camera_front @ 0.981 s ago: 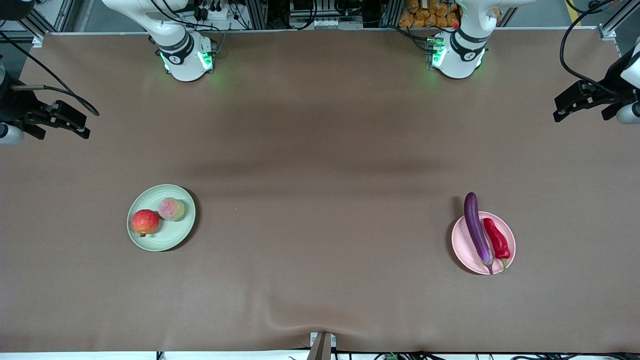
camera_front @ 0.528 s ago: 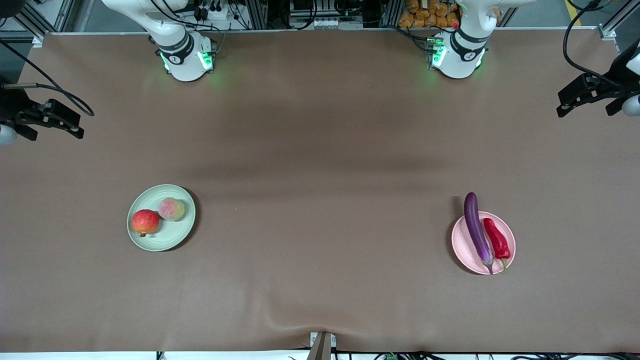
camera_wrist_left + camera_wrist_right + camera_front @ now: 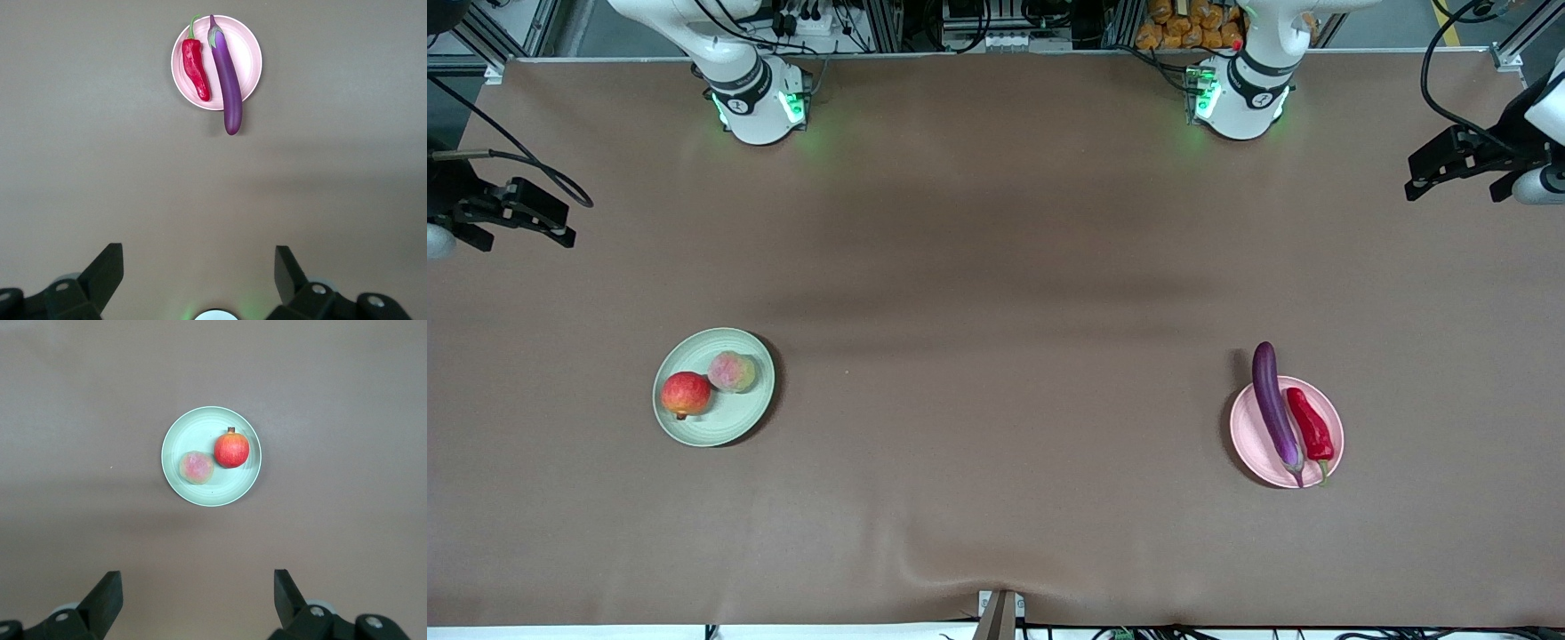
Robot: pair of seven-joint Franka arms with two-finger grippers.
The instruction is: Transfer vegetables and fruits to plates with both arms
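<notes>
1. Eggplant (image 3: 1273,411) is the main risk, I think: it lies across the pink plate (image 3: 1334,449), but its rounded end sticks out over the rim on the side toward the robot bases. A bump of the table or of the plate could make it roll off.
2. Red chili pepper (image 3: 1310,425) lies just beside the eggplant on the same plate and seems stable.
3. Red apple-like fruit (image 3: 685,394) and the peach (image 3: 732,371) sit touching on the mint green plate (image 3: 725,427). Both are round, so a knock on this plate could send them rolling.
4. Left gripper (image 3: 1449,167) hangs at the left arm's end of the table, over bare table, well apart from the pink plate. Its fingers (image 3: 100,273) stand wide apart and hold nothing.
5. Right gripper (image 3: 525,212) hangs at the right arm's end of the table, well apart from the green plate. Its fingers (image 3: 103,597) are also spread wide, with nothing between them.
6. All four items lie on plates, so the transfer looks finished.
</notes>
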